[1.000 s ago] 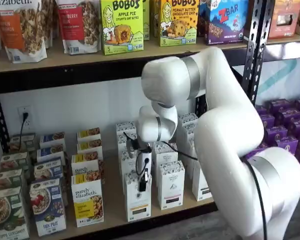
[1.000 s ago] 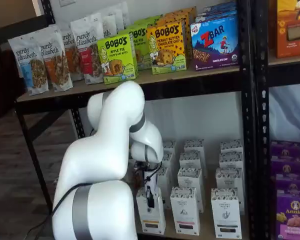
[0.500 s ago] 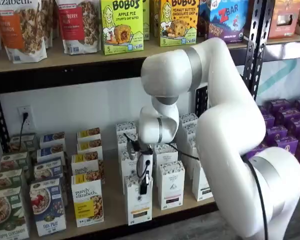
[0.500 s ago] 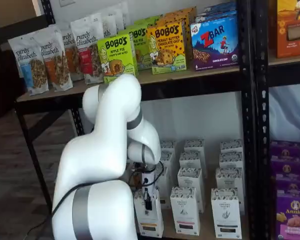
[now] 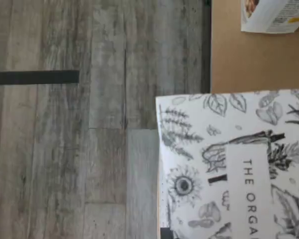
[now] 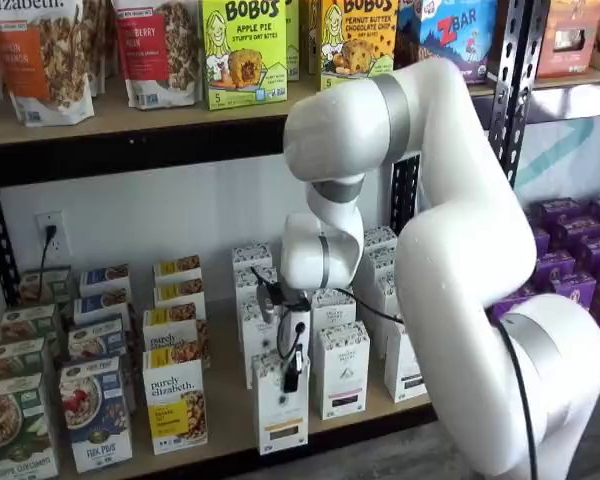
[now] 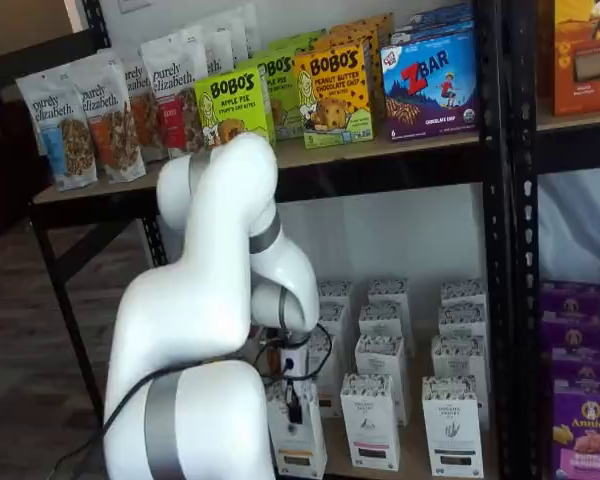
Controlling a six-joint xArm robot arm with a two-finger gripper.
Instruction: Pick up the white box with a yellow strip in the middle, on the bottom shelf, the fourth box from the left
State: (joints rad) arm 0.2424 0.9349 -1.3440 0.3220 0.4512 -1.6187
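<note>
Below the wrist camera, the white box shows its leaf-patterned top and overhangs the front rail of the bottom shelf, above grey plank flooring. Shelf views: the end effector is pinched shut on the white box, held at the shelf's front edge just beside a purely elizabeth box; likewise end effector, white box.
</note>
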